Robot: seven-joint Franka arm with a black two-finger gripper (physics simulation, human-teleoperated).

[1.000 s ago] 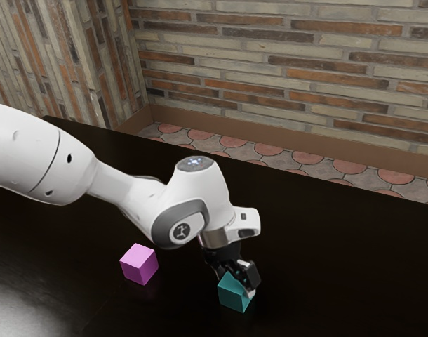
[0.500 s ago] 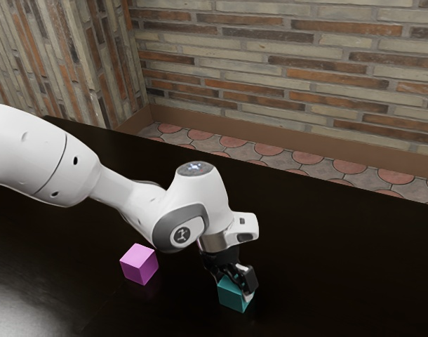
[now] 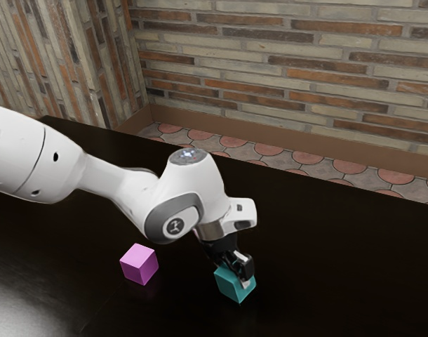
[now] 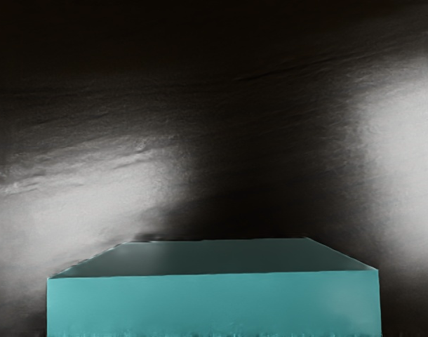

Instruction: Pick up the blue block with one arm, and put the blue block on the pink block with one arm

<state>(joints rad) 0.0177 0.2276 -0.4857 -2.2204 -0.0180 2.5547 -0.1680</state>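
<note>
One blue block (image 3: 231,286), apparently level, edge-forward, in end effector (image 3: 237,272).

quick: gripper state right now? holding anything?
Gripper: closed, holding the blue block.

- Extends from exterior view's left, forearm (image 3: 109,184) sloping down.
- Points pincer (image 3: 239,271) steeply downward.
- Grips blue block (image 3: 231,286) between both fingers, from two sides.
</note>
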